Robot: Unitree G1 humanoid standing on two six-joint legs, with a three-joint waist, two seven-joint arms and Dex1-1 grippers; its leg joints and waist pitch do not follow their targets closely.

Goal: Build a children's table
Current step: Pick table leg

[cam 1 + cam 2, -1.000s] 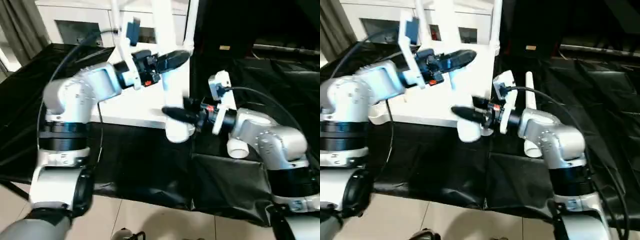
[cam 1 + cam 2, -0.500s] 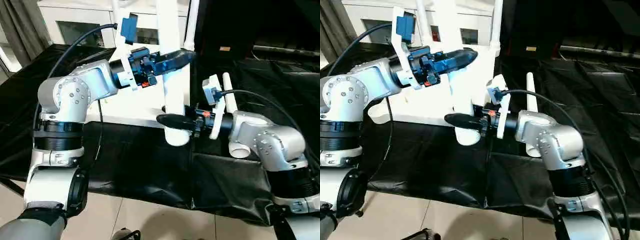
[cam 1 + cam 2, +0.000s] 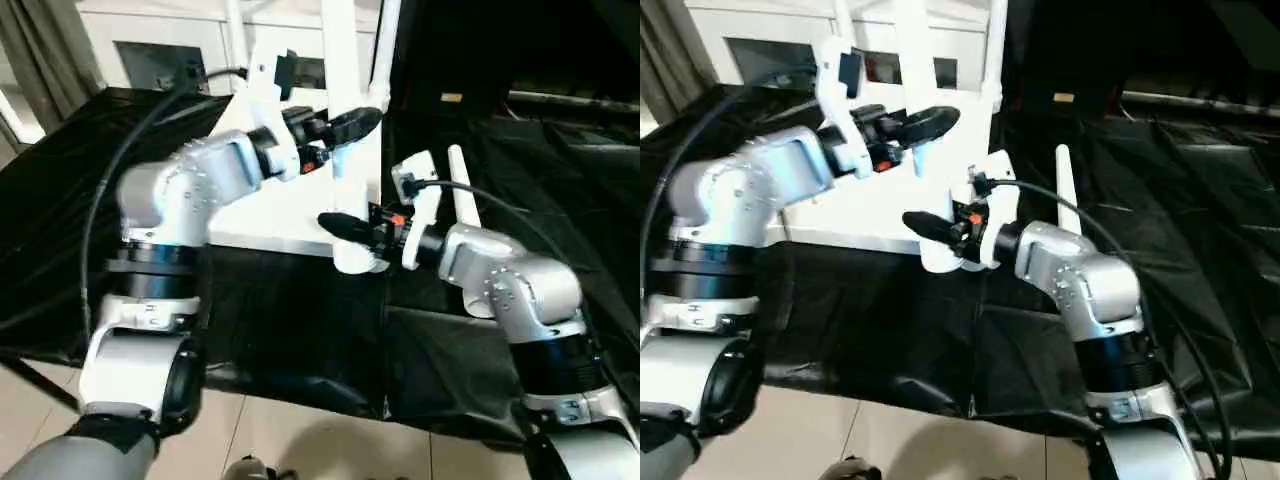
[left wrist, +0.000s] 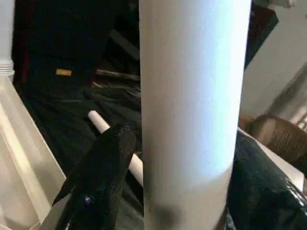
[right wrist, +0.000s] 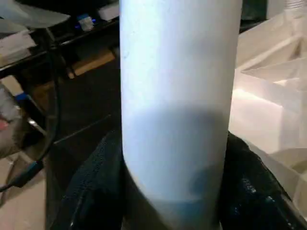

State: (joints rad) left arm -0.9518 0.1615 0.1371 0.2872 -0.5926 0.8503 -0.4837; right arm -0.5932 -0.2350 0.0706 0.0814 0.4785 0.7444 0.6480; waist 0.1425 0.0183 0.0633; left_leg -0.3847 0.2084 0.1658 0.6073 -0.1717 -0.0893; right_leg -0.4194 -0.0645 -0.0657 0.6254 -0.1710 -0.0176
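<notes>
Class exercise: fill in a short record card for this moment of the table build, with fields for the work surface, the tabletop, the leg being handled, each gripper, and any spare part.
Work surface: black cloth
Tabletop: white, lying on the cloth
Handled leg: white tube, upright at the tabletop's near right corner
Left gripper: fingers either side of the leg, higher up
Right gripper: fingers either side of the leg, near its base
Spare leg: lying on the cloth, behind the right arm

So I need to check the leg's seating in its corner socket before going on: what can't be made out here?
- Upright leg: top cut off by the head views' upper edge.
- Its foot and corner socket: partly hidden behind the right tool in the left eye view.
- Left tool, left wrist view: whether its fingers actually press the leg is unclear.
</notes>
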